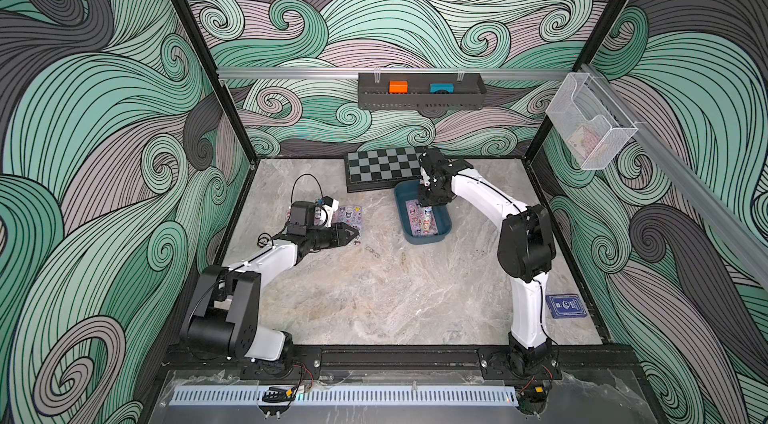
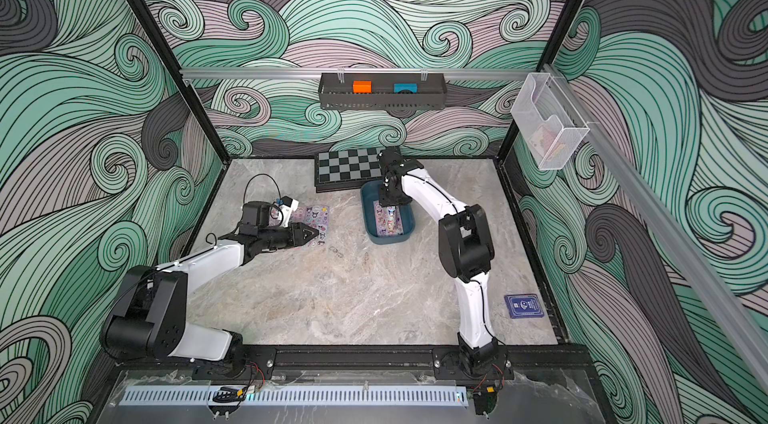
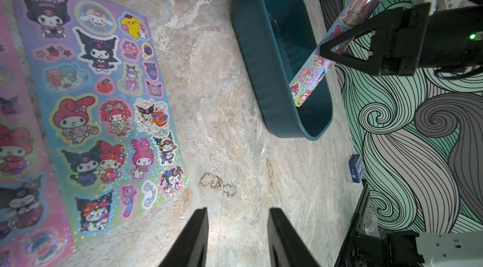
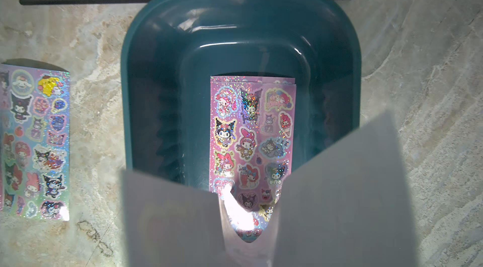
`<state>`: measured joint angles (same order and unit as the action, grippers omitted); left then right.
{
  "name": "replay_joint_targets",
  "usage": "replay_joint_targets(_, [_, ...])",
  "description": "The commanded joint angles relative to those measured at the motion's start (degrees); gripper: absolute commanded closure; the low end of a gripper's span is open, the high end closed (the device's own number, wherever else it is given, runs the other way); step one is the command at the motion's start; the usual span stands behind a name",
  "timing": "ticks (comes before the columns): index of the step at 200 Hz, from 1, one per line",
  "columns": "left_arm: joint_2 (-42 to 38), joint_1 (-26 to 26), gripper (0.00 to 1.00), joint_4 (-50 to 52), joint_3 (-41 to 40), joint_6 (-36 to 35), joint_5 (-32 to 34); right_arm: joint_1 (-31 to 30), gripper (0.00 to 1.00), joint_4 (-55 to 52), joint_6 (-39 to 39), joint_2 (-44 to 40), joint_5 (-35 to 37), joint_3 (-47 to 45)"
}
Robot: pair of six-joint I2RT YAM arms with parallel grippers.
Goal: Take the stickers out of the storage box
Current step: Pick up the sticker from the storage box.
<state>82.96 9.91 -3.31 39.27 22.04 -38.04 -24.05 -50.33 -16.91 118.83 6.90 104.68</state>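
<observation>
Right gripper [image 3: 329,48], jaws clamped on one sticker sheet [image 3: 309,80] tilted with its lower end inside the storage box [image 3: 257,54], more stickers [image 4: 251,127] flat on its floor; left gripper [image 3: 238,217], jaws apart, empty, near two sheets [image 3: 99,101] on the table [image 3: 230,95]

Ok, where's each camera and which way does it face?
Top views: high in front, looking down toward the back wall; left arm and right arm show.
Left wrist: on the left arm, facing across the table to loose sheets and the tub; shows the open left end effector and the right end effector pinching a sheet.
Right wrist: on the right arm, looking down into the tub; the sheet's white back hides the robot.
All share the tub.
</observation>
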Motion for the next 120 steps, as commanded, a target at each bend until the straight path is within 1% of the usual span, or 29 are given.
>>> replay_joint_targets(1, [0.5, 0.4, 0.58, -0.1, 1.8, -1.0, -1.2, 0.9, 0.58, 0.1, -0.2, -4.0, -1.8, -0.5])
replay_joint_targets(28, [0.5, 0.5, 0.58, -0.1, 1.8, -1.0, -1.2, 1.4, 0.59, 0.1, -0.1, -5.9, -2.7, -1.3])
replay_joint_targets(46, [0.5, 0.6, 0.58, -0.2, 1.8, -1.1, -1.3, 1.9, 0.59, 0.1, 0.0, -7.4, -5.1, -1.6])
replay_joint_targets(66, [0.9, 0.7, 0.58, -1.2, 1.8, -0.1, -2.4, 2.4, 0.58, 0.1, 0.1, -8.9, -9.8, -1.4])
replay_joint_targets(88, [2.4, 1.0, 0.58, -5.4, 1.9, 3.1, -7.1, 2.9, 0.57, 0.1, -0.7, -9.1, -15.5, -1.0])
replay_joint_targets(107, [3.3, 1.7, 0.57, -6.2, 3.0, 4.4, -7.3, 2.9, 0.58, 0.1, -1.3, -8.7, -19.8, -0.5])
replay_joint_targets(120, [3.6, 2.2, 0.55, -8.9, 3.3, 7.1, -7.5, 2.9, 0.58, 0.1, -1.6, -8.5, -23.5, 0.1])
